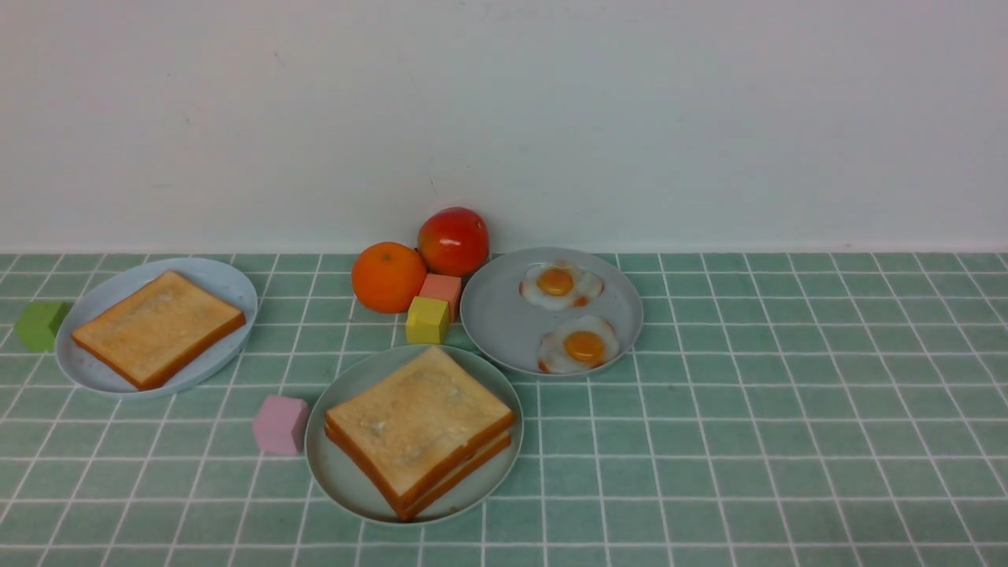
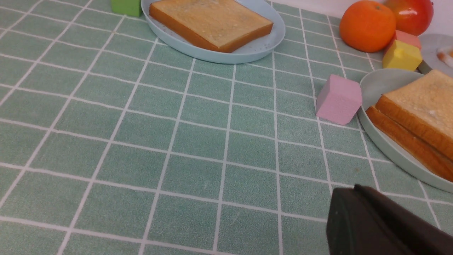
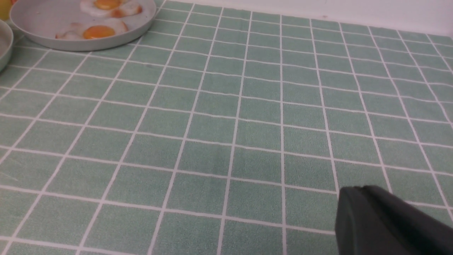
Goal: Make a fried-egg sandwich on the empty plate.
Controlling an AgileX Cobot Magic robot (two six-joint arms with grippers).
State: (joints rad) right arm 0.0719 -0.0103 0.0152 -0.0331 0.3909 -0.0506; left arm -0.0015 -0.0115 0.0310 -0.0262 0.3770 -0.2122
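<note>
My left jaws are together, my right jaws are shut; sandwich (image 1: 420, 429) rests on the mint plate (image 1: 340, 472)

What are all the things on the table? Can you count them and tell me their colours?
sandwich: 1, two golden toast slices stacked, on mint-green plate, front middle
single toast: 1, golden, on pale blue plate, left
fried eggs: 2, white with orange yolks, on grey plate
orange: 1, orange, back middle
tomato: 1, red, behind orange
blocks: 4; pink, yellow, salmon, green
left gripper: 1, black, shut
right gripper: 1, black, only partly seen
</note>
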